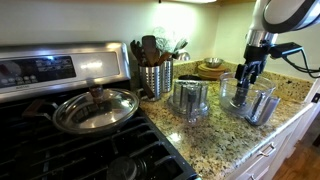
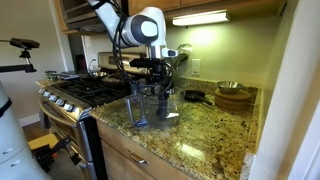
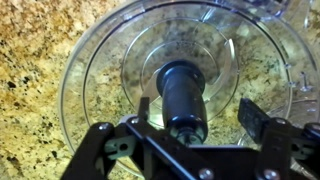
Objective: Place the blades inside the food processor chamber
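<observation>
Speckled granite counter (image 1: 215, 140) is running beside a black gas stove (image 1: 60, 150) in a kitchen. The clear chamber (image 3: 100, 60) is sitting on the counter, beneath the gripper (image 3: 197, 112). The blades' dark hub (image 3: 185, 95) is standing upright at the chamber's centre, its long axis pointing up at the wrist camera. The jaws are standing spread on either side of it.

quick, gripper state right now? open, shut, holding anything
Gripper: open, straddling the dark hub inside the chamber, not clamped on it.
</observation>
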Motion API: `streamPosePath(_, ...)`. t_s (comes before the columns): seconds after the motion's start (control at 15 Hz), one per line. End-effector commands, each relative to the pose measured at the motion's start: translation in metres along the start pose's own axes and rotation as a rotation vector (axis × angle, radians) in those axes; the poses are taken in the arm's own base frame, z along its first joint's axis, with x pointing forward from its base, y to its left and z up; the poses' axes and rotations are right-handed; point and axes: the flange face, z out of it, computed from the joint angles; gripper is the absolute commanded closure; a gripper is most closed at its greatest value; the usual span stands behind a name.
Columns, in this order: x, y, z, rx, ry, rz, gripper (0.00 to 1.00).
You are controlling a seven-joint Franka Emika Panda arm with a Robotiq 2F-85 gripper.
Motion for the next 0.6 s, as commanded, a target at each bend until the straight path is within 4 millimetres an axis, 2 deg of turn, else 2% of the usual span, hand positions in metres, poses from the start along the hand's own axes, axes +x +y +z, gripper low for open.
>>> streamPosePath(0.0,-0.011,-0.006,-0.023,-0.014,0.022,-0.02,0.0)
streamPosePath(0.33,-0.015,-0.015,-0.06,-0.053,0.037,-0.049,0.0)
streamPosePath(0.53,-0.024,-0.027,-0.083,-0.057,0.023,-0.075,0.0)
